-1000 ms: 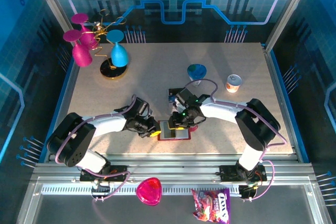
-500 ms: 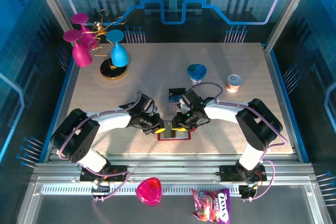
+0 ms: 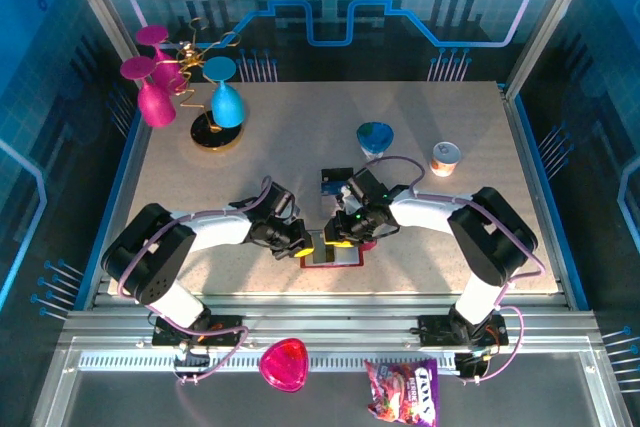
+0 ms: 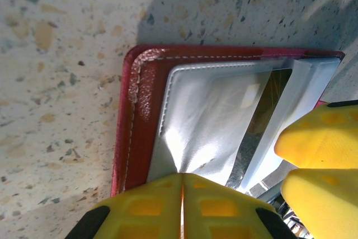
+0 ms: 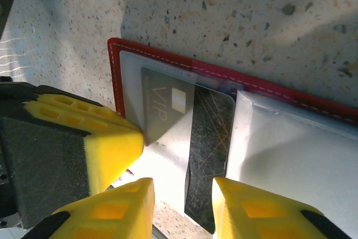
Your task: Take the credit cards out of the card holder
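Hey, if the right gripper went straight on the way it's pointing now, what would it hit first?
Most likely the black card in the clear pocket of the card holder: the right gripper sits right over its near end, though how high is unclear.

The wallet (image 4: pixel 142 110) is covered in grained dark red leather or imitation, edged with pale stitching. Its pockets (image 4: pixel 207 116) are formed of clear, glossy, creased plastic film. The card (image 5: pixel 210 138) inside is finished dark and smooth, with fine scratches. The table (image 4: pixel 61 54) is surfaced in speckled, stone-like matt. The fingers (image 4: pixel 151 202) are moulded in matt yellow plastic.
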